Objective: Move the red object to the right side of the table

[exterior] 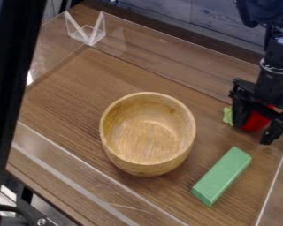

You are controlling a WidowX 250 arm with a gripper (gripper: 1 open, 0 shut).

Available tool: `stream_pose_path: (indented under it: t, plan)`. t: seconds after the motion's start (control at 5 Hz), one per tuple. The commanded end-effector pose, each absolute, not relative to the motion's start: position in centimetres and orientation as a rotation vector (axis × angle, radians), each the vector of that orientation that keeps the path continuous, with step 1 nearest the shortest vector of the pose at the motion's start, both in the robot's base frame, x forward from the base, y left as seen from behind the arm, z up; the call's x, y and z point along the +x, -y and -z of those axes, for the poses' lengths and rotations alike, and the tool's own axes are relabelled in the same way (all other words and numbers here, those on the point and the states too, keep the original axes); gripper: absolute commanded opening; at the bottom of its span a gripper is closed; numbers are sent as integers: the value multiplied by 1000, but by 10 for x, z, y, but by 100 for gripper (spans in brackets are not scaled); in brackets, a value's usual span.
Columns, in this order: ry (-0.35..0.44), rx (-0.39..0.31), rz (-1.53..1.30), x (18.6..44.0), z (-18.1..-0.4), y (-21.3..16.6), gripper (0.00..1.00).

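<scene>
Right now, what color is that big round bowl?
The bowl is light tan, best seen in the camera view.

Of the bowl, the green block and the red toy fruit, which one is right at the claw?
The red fruit: it sits down between the claw's fingers, while the bowl and block stand apart from them.

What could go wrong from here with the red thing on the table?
The gripper stands open around the red toy, so closing off-center might squeeze it out. Being ball-shaped, it could roll, perhaps toward the low clear wall nearby. The fingers also hide much of it, making a poor grip harder to spot.
</scene>
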State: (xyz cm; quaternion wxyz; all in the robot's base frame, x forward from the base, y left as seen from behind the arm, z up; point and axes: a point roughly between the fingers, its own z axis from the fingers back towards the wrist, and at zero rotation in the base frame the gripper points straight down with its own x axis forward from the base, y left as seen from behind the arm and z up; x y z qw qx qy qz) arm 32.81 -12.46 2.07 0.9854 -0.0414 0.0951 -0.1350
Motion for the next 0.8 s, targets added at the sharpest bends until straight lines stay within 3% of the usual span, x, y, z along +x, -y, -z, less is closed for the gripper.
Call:
stream_pose_path:
  t: [0.0,0.6]
  plan:
    - [-165,-84,262,330,-33,120,100]
    - [-168,-83,249,326,-38,114,100]
